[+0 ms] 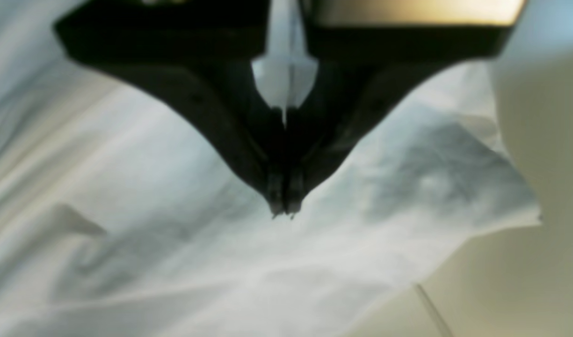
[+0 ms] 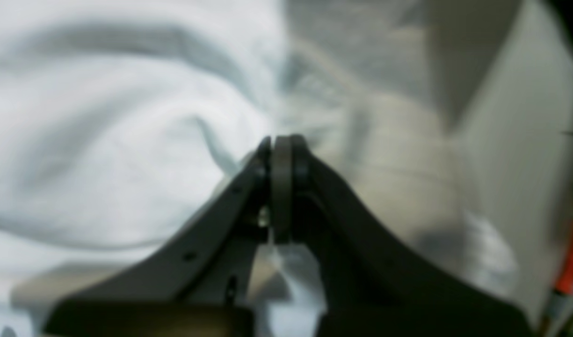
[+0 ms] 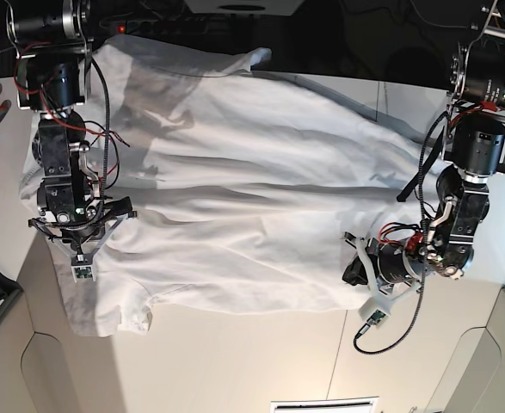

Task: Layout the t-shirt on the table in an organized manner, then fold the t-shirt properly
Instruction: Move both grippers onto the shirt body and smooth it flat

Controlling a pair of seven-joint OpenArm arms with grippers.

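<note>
A: Where is the t-shirt (image 3: 235,181) lying?

B: Spread wide across the white counter (image 3: 261,361), wrinkled, with long folds running side to side. 1 sleeve hangs toward the near edge on the base view's left, and the far edge reaches the dark gap behind the counter.

A: What about the left hand (image 1: 285,206)?

B: Its 2 fingers are pressed together at the tips, right over the cloth near a corner of it. White fabric shows in the gap higher up between the fingers, so it seems to be pinching the t-shirt, though the blur makes that uncertain.

A: And the right hand (image 2: 281,145)?

B: Fully closed too, pads together, tips against a bunched ridge of the t-shirt. Fabric shows between the fingers lower down. An orange-handled tool (image 2: 571,262) lies at the counter's side.
</note>
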